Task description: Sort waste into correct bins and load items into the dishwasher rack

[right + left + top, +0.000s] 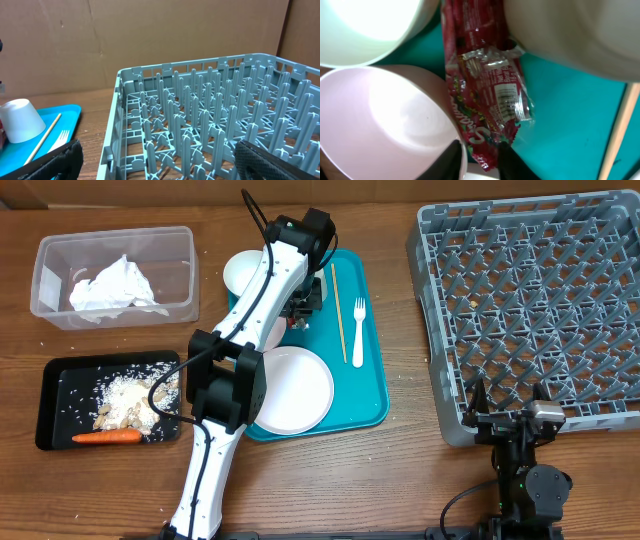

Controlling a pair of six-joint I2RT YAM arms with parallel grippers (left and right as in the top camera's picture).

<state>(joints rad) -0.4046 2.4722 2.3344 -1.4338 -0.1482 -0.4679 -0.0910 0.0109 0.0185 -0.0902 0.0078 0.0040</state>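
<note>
A red candy wrapper (490,100) lies on the teal tray (370,395) between a pink bowl (385,120) and a white cup (245,272). My left gripper (482,160) is low over the tray, its two fingers opening above the wrapper's lower end. In the overhead view the left gripper (300,305) hides the wrapper. A white plate (290,390), a white fork (358,330) and a wooden chopstick (338,310) also lie on the tray. My right gripper (510,420) is open and empty at the near edge of the grey dishwasher rack (540,300).
A clear bin (115,275) with crumpled paper stands at the back left. A black tray (60,400) at the front left holds rice scraps and a carrot (105,437). The rack (210,115) fills the middle and right of the right wrist view.
</note>
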